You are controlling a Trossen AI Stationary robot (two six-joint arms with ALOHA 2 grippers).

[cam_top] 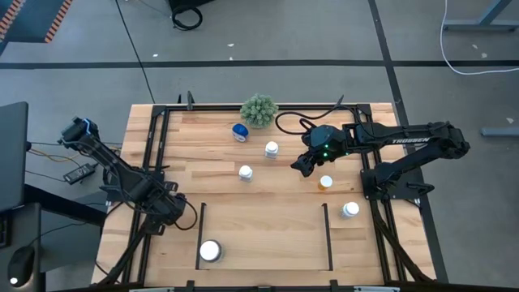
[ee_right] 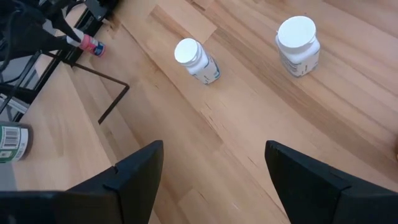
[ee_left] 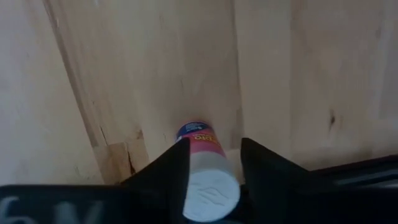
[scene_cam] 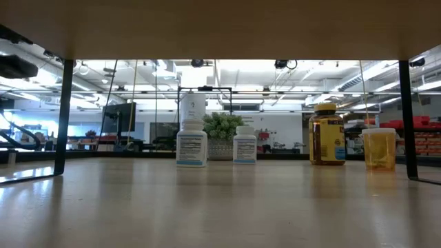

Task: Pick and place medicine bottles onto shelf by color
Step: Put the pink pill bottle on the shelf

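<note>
Six bottles counted from overhead. Left gripper (cam_top: 172, 212): low at the table's left edge, fingers opening around a small red-labelled bottle (ee_left: 204, 171) with a white cap, just outside the shelf (cam_top: 202, 235). Right gripper (cam_top: 302, 166): above mid-table, fingers spread, holding nothing. Loose stock: blue bottle (cam_top: 240, 131) beside the plant ball (cam_top: 259, 109); two white-capped bottles (cam_top: 272, 149) (cam_top: 246, 172) near centre; amber bottle (cam_top: 326, 182) under the right arm; one bottle (cam_top: 350, 210) just right of the shelf. One large white-capped bottle (cam_top: 211, 251) is already shelved, left corner. I judge a grasp is being lined up; next I need a grip on the bottle, a short move right over the strip, then release.
</note>
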